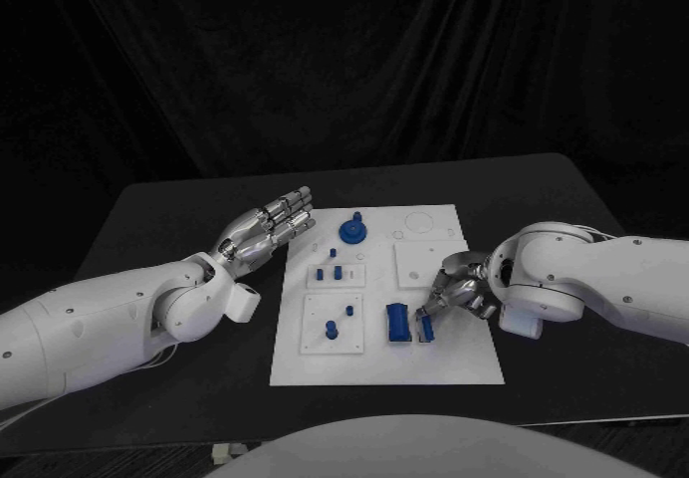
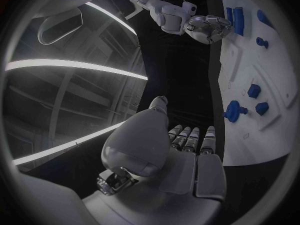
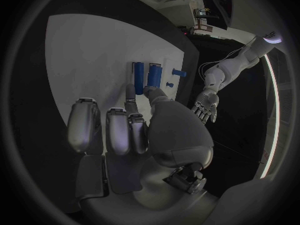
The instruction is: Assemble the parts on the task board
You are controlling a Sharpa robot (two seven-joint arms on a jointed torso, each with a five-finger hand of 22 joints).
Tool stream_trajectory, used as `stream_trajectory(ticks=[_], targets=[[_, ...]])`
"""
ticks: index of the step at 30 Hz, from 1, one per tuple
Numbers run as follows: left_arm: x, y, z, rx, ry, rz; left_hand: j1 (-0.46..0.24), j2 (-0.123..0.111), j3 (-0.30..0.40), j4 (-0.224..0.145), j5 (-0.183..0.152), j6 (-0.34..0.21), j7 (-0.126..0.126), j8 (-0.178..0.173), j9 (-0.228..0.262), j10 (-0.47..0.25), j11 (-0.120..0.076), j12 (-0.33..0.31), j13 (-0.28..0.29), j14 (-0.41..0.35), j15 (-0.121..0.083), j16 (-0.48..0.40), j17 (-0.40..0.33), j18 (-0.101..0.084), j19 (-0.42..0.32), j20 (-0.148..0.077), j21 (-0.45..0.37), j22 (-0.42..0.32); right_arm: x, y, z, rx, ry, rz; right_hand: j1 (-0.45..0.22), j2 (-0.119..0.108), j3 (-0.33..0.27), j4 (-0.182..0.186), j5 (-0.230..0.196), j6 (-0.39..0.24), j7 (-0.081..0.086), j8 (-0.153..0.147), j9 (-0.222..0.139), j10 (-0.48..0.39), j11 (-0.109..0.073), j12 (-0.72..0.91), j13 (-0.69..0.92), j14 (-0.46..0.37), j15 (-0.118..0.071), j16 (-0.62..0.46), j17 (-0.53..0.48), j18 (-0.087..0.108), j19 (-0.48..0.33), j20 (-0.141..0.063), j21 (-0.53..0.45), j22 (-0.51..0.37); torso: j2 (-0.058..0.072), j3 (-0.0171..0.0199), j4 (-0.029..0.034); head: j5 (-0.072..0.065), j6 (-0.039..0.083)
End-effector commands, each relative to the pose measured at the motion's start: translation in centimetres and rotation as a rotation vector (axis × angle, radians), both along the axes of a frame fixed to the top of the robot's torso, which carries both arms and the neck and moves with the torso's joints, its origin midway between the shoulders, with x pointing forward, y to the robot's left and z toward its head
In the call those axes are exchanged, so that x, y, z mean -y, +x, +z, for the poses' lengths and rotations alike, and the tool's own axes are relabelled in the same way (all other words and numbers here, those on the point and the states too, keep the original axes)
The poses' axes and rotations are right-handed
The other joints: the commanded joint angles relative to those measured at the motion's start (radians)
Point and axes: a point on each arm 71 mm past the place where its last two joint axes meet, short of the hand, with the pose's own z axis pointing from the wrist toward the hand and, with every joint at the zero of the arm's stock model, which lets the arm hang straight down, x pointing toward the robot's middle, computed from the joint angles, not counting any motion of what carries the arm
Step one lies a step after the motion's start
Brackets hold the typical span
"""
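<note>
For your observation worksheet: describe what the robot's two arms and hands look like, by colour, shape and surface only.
Both arms are bulky, rounded white shells with small dark dots like screw holes. The left hand and right hand are silver metal, with segmented fingers ending in smooth rounded pads. A broad domed thumb base bulges from each palm.

My left hand (image 1: 267,231) looks like polished silver metal, its fingers catching pale highlights, and the arm (image 1: 101,324) behind it wears smooth white plastic shells with a soft sheen. My right hand (image 1: 457,291) has the same bright metallic finish, with rounded, glossy finger segments (image 3: 117,130) in my right wrist view. The task board (image 1: 385,363) seems to be a matt white plate, flat and smooth, with shallow raised panels. The blue parts (image 1: 396,324) on it look like plain moulded plastic, barely shiny. The table (image 1: 172,214) is matt black, and a dark curtain (image 1: 344,80) of folded cloth hangs behind it.
</note>
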Motion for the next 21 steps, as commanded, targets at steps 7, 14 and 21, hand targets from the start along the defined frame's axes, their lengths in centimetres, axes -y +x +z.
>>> stream_trajectory(ticks=[7,14,21], targets=[[0.18,-0.08,0.03,-0.002,-0.017,-0.010,0.017,-0.003,0.005,-0.008,0.008,-0.002,0.008,0.002,0.000,0.001,0.007,0.003,0.002,-0.002,0.007,-0.004,-0.001,0.012,0.001,0.006,0.004,0.002,0.00,-0.17,-0.33,-0.002,-0.024,0.009,-0.016,-0.002,0.010,0.001,-0.013,-0.007,-0.003,0.005,0.002,0.106,0.000,0.003,0.263,0.042,-0.001,-0.008,-0.007,0.008,0.017,0.006,-0.009,0.177,0.000,0.0002,-0.0001,0.000,0.000],[0.17,-0.10,0.01,-0.003,-0.017,-0.010,0.018,-0.003,0.007,-0.011,0.010,-0.002,0.008,0.002,0.000,0.001,0.007,0.003,0.002,-0.002,0.007,-0.004,-0.001,0.012,0.001,0.006,0.004,0.002,-0.03,-0.19,-0.35,0.001,-0.025,0.010,-0.022,-0.001,0.015,0.001,-0.024,-0.008,-0.003,0.006,0.001,0.106,0.000,0.003,0.263,0.041,-0.001,-0.012,-0.013,0.009,0.016,0.006,-0.014,0.176,0.000,0.0000,0.0000,0.001,0.000],[0.19,-0.10,-0.02,-0.006,-0.016,-0.012,0.019,-0.004,0.007,-0.013,0.011,-0.002,0.008,0.002,0.000,0.001,0.007,0.003,0.002,-0.002,0.008,-0.004,-0.001,0.012,0.001,0.006,0.004,0.002,0.07,-0.20,-0.34,0.006,-0.029,0.008,-0.039,0.001,0.019,0.008,-0.049,-0.012,-0.001,0.006,0.001,0.106,0.002,0.003,0.263,0.041,0.000,-0.015,-0.018,0.010,0.015,0.007,-0.017,0.175,-0.001,-0.0002,-0.0001,0.001,0.000]])
